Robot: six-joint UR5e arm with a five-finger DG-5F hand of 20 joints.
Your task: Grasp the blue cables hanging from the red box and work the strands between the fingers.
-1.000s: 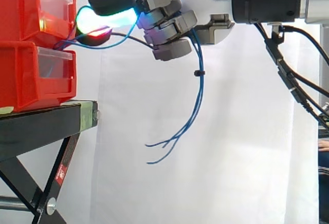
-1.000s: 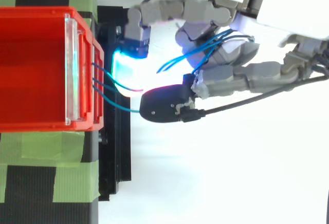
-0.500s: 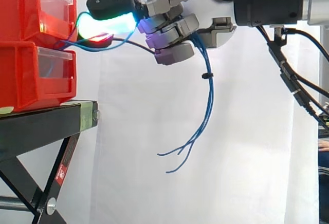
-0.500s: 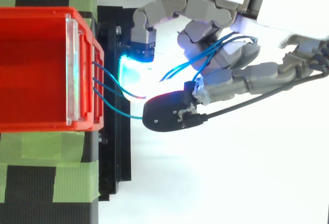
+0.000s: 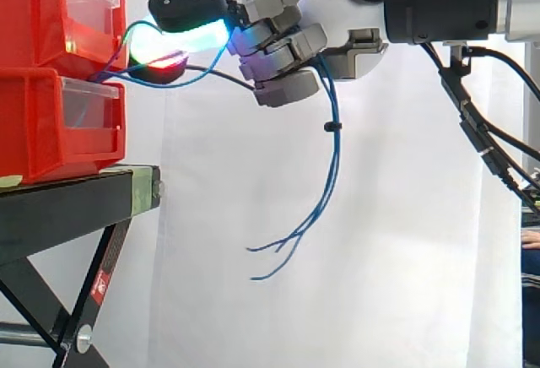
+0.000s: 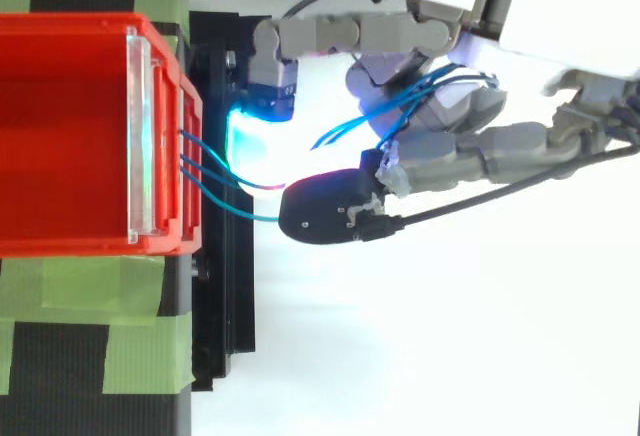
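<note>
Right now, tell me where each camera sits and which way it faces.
Side view: beside the work at about its height, looking level across the red bins on the stand toward the curtain; the arm and hand enter from the right.
Top view: above the work, looking down into the upper bin; the hand enters from the upper right.
Shared: bins, stand, and the hand curled on the cables.

Red box (image 6: 80, 24) just ahead; free room below
</note>
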